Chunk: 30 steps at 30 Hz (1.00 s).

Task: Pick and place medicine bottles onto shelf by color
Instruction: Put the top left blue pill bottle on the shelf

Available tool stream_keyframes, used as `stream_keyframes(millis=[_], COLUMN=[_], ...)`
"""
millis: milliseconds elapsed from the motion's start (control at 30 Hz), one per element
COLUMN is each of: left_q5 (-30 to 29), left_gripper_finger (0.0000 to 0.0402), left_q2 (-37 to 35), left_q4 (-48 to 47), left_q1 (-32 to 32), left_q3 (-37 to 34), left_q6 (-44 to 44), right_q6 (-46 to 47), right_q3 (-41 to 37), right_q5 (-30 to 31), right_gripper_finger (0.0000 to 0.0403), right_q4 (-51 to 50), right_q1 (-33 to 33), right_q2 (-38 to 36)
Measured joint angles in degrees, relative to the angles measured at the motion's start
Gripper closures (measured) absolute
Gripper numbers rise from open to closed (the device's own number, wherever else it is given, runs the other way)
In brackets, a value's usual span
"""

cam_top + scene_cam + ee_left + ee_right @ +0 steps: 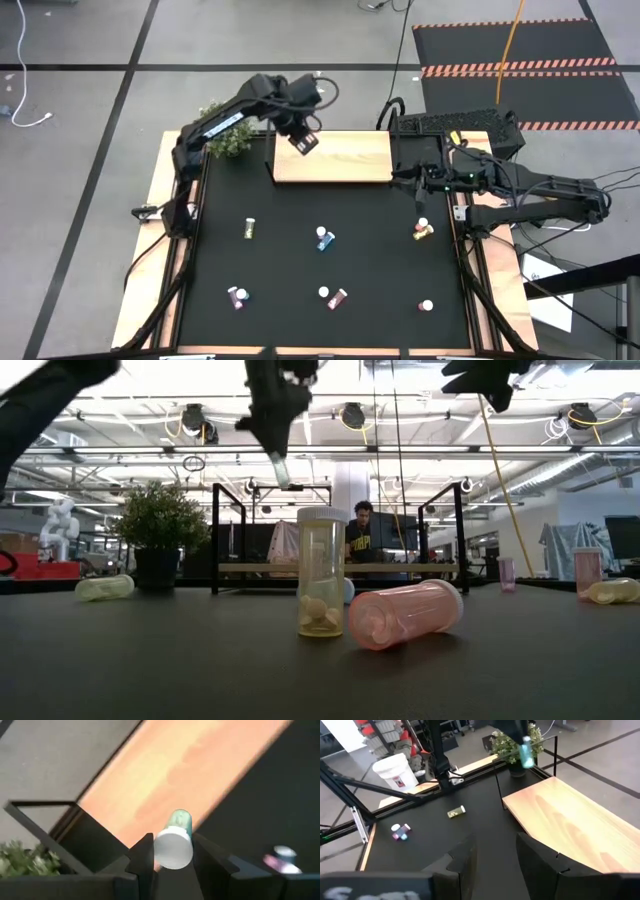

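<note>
On the dark bench (150,660) a yellow bottle (321,572) stands upright, beside a pink bottle (405,614) lying on its side. Behind them is the wooden shelf (270,568) with black uprights, a potted plant (160,530) to one side. Above the shelf hangs a tool (281,468), gripping a small bottle (282,473). Another yellow bottle (104,588) lies far off. A person (362,535) sits beyond.

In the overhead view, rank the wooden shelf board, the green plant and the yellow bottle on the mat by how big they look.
Largest to smallest in the high view:
1. The wooden shelf board, by far the widest.
2. The green plant, a small bush beside the board, partly under the left arm.
3. The yellow bottle, tiny, lying on the black mat.
</note>
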Motion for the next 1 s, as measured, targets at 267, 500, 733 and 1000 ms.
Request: stream_keyframes(millis=[267, 500, 733, 1000], left_q5=[-1.3, -2.0, -1.5, 0.2], left_gripper_finger=[0.0279, 0.0279, 0.0279, 0.0279], left_q2=[6.4, 10.3, 11.3, 11.3], left_q4=[4.9, 8.8, 8.6, 9.0], left_q1=[7.3, 10.3, 13.0, 12.5], left_q3=[-0.3, -0.3, -0.3, -2.4], left_q6=[14.8, 27.8, 30.7, 29.3], right_q6=[0.3, 3.7, 6.8, 7.6], right_q3=[0.0, 0.0, 0.0, 0.0], right_q5=[8.0, 11.2, 11.6, 12.9], right_gripper_finger=[0.0273, 0.0273, 0.0273, 0.0273], right_q4=[0.2, 1.8, 3.1, 4.0], right_q1=[-0.2, -0.8, -0.9, -0.9], right_q2=[2.7, 6.6, 9.9, 11.1])
